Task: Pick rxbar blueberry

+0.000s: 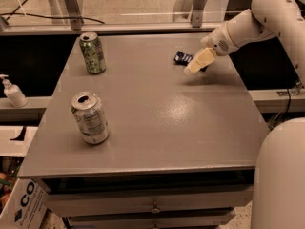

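The rxbar blueberry (pixel 183 57) is a small flat dark navy wrapper with pale marks, lying at the far right of the grey table (pixel 152 128). My gripper (pixel 196 64) reaches in from the right on a white arm and hangs right over the bar's right end, covering part of it. Its cream-coloured fingers (pixel 200 60) point down and to the left.
A green can (pixel 92 53) stands at the far left of the table. A silver and green can (pixel 89 117) with an open top stands at the near left. A soap bottle (pixel 12 91) stands on a ledge to the left. A cardboard box (pixel 21 205) sits on the floor.
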`<state>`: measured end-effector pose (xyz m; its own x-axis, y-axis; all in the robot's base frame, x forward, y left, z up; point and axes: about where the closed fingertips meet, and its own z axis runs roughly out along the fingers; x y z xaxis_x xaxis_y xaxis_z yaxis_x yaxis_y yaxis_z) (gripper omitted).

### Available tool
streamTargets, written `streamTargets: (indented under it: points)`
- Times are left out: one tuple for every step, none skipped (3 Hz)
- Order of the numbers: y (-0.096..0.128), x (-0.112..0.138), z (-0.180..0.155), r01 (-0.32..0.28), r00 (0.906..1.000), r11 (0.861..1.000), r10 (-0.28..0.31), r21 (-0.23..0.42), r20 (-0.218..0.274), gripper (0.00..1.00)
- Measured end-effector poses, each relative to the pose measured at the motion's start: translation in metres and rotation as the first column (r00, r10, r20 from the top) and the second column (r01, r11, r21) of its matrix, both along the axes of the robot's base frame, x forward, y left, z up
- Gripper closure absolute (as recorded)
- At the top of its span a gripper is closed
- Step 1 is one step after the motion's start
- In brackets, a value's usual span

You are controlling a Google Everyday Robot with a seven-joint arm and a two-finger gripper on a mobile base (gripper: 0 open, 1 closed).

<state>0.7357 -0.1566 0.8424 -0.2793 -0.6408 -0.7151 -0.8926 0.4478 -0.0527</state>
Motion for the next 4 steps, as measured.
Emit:
streamTargets:
  points:
    - [0.006, 0.008, -0.009, -0.002, 1.0, 1.0, 0.001, -0.009, -0.009, 0.18]
    - [0.012, 0.012, -0.016, 0.001, 0.9998, 1.0, -0.001, -0.013, -0.022, 0.41]
    - [0.015, 0.014, -0.02, 0.002, 0.9996, 1.0, -0.003, -0.016, -0.029, 0.65]
    - [0.013, 0.015, -0.02, 0.01, 0.9993, 1.0, -0.01, -0.014, -0.035, 0.87]
